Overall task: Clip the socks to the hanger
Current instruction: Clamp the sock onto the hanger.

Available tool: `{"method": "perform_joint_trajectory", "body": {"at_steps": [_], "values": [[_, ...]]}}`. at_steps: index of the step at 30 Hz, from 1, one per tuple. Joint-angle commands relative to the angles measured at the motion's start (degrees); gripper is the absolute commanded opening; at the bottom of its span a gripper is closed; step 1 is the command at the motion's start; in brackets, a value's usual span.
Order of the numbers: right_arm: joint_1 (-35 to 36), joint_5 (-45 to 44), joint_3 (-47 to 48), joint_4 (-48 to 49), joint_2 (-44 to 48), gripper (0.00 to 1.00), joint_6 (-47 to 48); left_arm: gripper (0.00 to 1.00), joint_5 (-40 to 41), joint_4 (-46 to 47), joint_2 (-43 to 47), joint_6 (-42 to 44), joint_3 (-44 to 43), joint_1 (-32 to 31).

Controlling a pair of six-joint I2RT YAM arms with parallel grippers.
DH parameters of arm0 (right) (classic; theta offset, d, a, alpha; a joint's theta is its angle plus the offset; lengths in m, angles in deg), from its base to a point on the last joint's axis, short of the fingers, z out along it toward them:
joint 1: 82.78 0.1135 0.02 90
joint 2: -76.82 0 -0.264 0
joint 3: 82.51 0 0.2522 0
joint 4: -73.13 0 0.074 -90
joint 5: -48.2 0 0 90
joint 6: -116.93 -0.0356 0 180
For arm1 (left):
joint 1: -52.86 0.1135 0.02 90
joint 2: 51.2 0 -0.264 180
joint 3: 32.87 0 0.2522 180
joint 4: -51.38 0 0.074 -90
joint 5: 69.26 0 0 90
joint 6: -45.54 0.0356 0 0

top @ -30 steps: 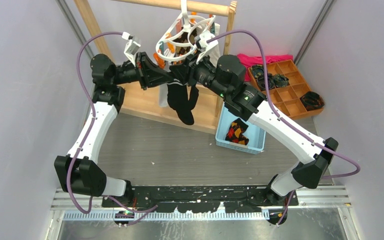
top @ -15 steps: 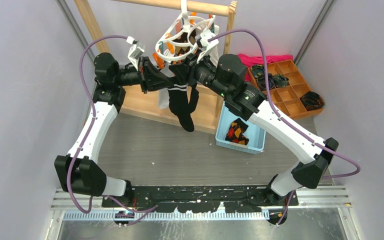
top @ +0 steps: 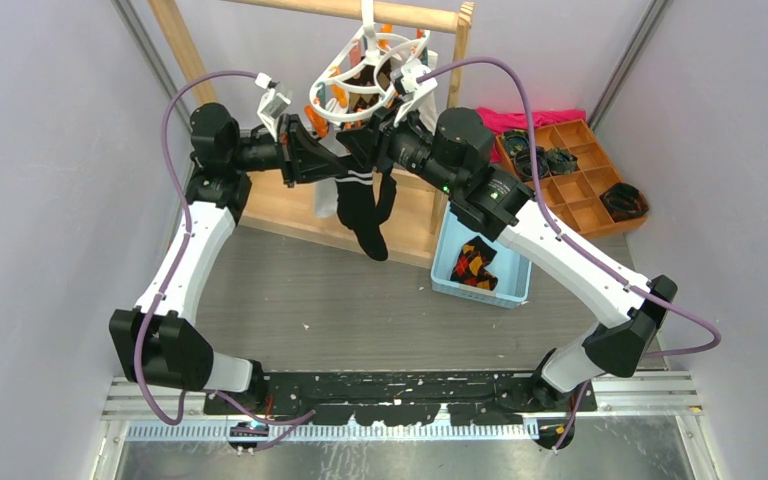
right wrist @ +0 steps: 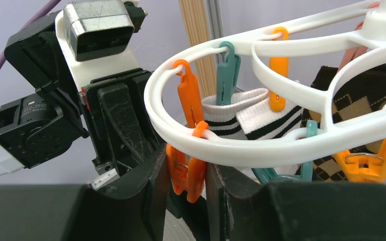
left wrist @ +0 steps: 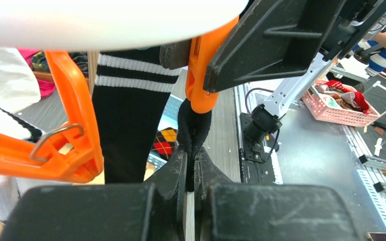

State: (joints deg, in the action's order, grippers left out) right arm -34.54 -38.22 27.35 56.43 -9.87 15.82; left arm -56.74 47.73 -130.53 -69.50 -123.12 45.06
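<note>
Counting near to far, top view: 2 arms, 1 blue bin (top: 480,297), 2 black socks (top: 360,205), 1 hanger (top: 316,100), 1 wooden rack (top: 420,15), 1 orange tray (top: 588,213). Bin sits below & right of hanger w/ argyle socks (top: 474,262) inside. Both grippers meet just under hanger's near rim, and the black socks dangle there, toes down. Tray lies right of hanger, several compartments holding dark bundles, w/ pink cloth (top: 530,118) behind it. Hanger hooks over rack's top bar.

Left wrist view adds the grip: left gripper (left wrist: 191,170) fingers pressed together on a fold of pinched sock (left wrist: 193,123). The fold runs up to the lower end of an orange clip (left wrist: 201,85); can't tell if fabric is inside the clip's mouth. Hanging sock (left wrist: 130,115), 2 white stripes at cuff, hangs just left of it.

Right wrist view adds the ring: right gripper (right wrist: 186,163) clamped on that orange clip, 1 finger each side, under hanger rim. Further round the hanger are at least 3 other orange clips (right wrist: 188,93) & 2 teal clips (right wrist: 226,70). Also a white striped sock (right wrist: 254,120) and, beyond it, a hung argyle sock (right wrist: 362,95).
</note>
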Motion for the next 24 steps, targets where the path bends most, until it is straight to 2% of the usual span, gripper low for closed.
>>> {"method": "perform_joint_trajectory", "body": {"at_steps": [1,24], "values": [[0.1,2.0,0.3,1.9,2.8,0.1,-0.4,0.0,-1.8,7.1,-0.7,-6.1,-2.9,0.3],[0.1,4.0,-0.5,0.4,3.3,0.1,0.4,0.0,-2.6,10.7,-3.3,-12.7,-6.4,0.3]]}}
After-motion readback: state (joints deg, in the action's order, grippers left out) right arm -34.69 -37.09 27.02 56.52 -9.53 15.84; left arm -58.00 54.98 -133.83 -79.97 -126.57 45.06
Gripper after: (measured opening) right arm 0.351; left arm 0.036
